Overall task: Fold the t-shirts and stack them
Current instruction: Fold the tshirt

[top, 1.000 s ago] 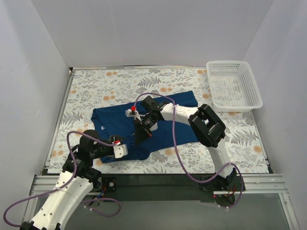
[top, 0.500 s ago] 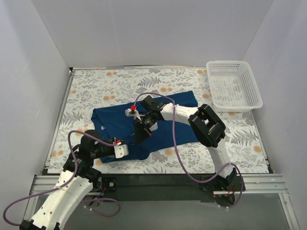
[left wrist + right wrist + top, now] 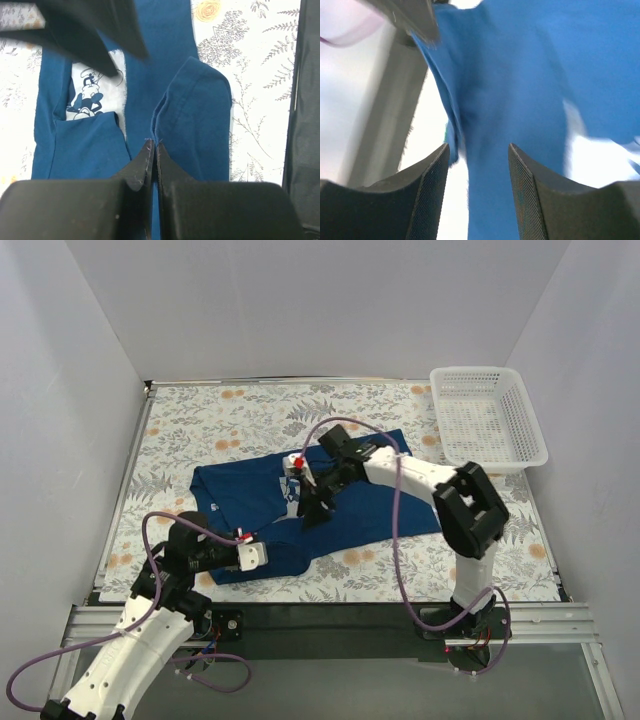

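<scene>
The shirt (image 3: pixel 360 520) lies mid-table (image 3: pixel 200 420), toward the near edge, partly folded, with the print half covered. The left gripper (image 3: pixel 152 147) is clenched on a fold at the shirt's near-left corner. The right gripper (image 3: pixel 477 150) stands released over the shirt's middle. Judged remaining: further folds. Stacking is not yet begun.

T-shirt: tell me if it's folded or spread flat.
Partly folded. The t-shirt lies narrowed on the table, and the left wrist view shows blue flaps doubled over, half covering its print.
</scene>
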Motion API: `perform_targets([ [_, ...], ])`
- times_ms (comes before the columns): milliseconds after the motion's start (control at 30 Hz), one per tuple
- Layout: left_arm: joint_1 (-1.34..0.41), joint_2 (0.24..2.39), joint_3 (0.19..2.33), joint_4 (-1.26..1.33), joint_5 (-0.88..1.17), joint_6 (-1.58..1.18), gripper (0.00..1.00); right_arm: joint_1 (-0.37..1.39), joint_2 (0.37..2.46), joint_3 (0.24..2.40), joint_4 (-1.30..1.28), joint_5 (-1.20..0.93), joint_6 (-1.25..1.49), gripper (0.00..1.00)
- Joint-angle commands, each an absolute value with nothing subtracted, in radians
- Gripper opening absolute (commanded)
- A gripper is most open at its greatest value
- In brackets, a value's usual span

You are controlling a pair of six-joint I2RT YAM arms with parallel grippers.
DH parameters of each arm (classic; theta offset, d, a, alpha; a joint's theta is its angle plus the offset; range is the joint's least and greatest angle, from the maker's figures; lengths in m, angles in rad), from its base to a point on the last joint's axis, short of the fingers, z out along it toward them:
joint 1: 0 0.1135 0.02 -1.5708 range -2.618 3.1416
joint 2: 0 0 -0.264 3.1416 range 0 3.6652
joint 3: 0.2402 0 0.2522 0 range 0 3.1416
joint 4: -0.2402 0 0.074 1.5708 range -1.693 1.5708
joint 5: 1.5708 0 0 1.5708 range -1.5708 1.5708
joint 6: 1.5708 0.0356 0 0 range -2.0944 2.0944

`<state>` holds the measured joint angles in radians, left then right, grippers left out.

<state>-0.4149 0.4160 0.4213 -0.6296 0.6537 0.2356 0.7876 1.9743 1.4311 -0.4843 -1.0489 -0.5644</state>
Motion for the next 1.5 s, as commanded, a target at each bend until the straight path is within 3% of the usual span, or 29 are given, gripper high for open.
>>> perform_targets([
  [0,-0.417,0.4,0.448,-0.663,0.684,0.242,0.0,0.713,1.754,1.3,-0.616,-0.784,-0.848,0.49],
  [100,-0.419,0.384,0.448,-0.673,0.684,0.238,0.0,0.643,1.494,1.061,-0.621,-0.635,-1.095,0.49],
  [333,-0.417,0.348,0.453,-0.696,0.673,0.236,0.0,0.333,1.249,0.766,-0.699,-0.457,-1.475,0.48],
  [667,-0.417,0.334,0.46,-0.712,0.663,0.241,0.0,0.129,1.339,0.741,-0.7,-0.41,-1.585,0.44],
  [1233,-0.419,0.316,0.476,-0.741,0.643,0.244,0.0,0.121,1.341,0.696,-0.7,-0.35,-1.603,0.4],
  [1467,-0.417,0.305,0.486,-0.73,0.606,0.226,0.0,0.117,1.396,0.716,-0.696,-0.368,-1.582,0.29],
])
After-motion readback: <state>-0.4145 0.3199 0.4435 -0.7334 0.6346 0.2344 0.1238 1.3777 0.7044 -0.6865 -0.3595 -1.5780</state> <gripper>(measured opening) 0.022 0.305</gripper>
